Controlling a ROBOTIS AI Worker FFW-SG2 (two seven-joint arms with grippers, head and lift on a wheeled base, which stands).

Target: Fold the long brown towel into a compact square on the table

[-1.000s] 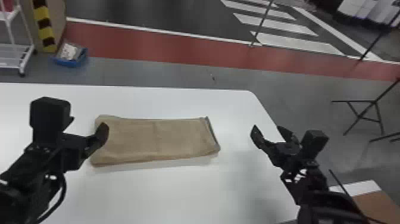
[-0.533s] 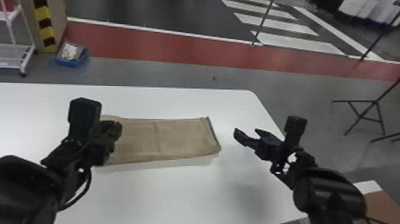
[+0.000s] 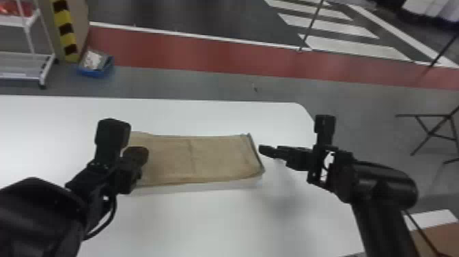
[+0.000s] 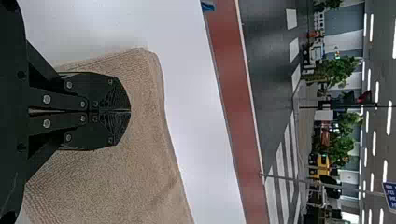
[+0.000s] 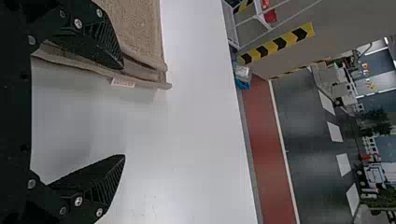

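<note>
Black and closed, the left pincer [image 3: 137, 154] hangs over the left end of the brown towel [image 3: 211, 159], its two flat fingers [image 4: 112, 95] pressed together along their tips, with no cloth between them that I can see from where I'm standing. Whether those tips touch the towel, I can't tell. Over by the other end, the right pincer [image 3: 269, 151] is spread wide and has hold of nothing; one finger [image 5: 105, 44] lines up across the towel's edge in its wrist view, and the other is well apart from it, above bare white surface. The towel itself lies flat on the white desk [image 3: 239, 218], a long rectangle running left to right, with a faint crease across its middle. Its layers show at the right end, stacked a little unevenly, and a small pale tag [image 5: 123, 83] pokes out near there. Past the desk's far edge there's grey floor, a blue bin [image 3: 94, 70] beside a yellow-and-black striped post [image 3: 65, 30], a white rack [image 3: 24, 65] to the left, then a red strip [image 3: 188, 49] and white painted bars [image 3: 355, 48] on dark floor
</note>
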